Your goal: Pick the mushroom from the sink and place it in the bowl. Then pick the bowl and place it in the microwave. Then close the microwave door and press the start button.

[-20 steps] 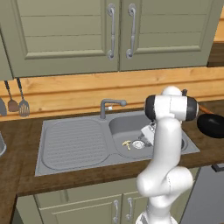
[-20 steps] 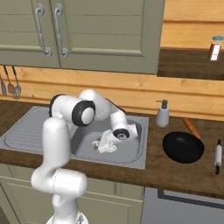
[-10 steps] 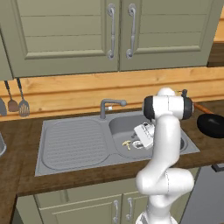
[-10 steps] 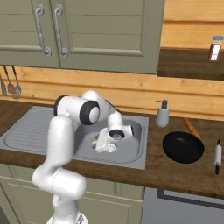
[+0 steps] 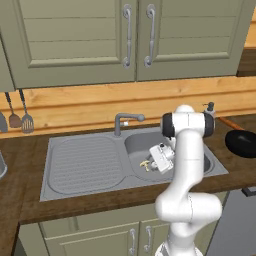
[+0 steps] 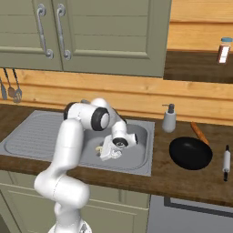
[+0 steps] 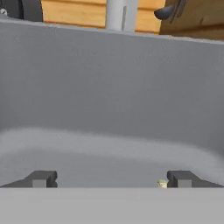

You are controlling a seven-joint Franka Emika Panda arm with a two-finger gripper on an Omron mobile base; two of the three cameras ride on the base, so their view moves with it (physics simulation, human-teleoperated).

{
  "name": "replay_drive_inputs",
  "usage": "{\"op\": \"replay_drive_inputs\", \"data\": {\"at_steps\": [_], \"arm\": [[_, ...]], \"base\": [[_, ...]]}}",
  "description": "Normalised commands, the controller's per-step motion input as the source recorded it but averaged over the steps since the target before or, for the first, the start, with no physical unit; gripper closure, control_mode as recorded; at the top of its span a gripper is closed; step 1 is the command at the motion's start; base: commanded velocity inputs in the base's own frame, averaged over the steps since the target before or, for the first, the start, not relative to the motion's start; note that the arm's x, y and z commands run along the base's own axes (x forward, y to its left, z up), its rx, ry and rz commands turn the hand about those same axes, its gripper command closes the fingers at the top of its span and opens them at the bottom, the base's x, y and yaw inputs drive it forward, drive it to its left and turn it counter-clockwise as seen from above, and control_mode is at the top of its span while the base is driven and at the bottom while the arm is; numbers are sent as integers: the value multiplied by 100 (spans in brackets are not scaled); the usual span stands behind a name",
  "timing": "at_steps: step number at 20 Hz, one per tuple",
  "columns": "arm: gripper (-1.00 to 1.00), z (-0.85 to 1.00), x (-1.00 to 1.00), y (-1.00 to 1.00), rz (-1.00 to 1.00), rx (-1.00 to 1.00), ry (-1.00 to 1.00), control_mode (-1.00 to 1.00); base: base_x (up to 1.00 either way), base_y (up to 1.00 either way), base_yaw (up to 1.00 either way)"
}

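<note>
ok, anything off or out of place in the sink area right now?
One oddity: the mushroom lies loose on the floor of the sink basin, food where none belongs. In the hand view it peeks beside one fingertip rather than centred between the open jaws. Nothing looks spilled, tipped or damaged.

A glossy white arm (image 5: 187,170) of rounded, tube-like segments, with dark bands and dark round caps at the joints. The boxy white hand (image 6: 110,149) carries small dark grey, square-tipped jaws.
</note>
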Motion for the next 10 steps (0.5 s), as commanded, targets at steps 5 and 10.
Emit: {"op": "replay_drive_inputs", "data": {"at_steps": [5, 10], "arm": [[-100, -20, 52, 0, 0, 1, -7, -100], [-100, -51, 48, 0, 1, 0, -1, -100]], "base": [[0, 0, 0], [0, 0, 0]]}}
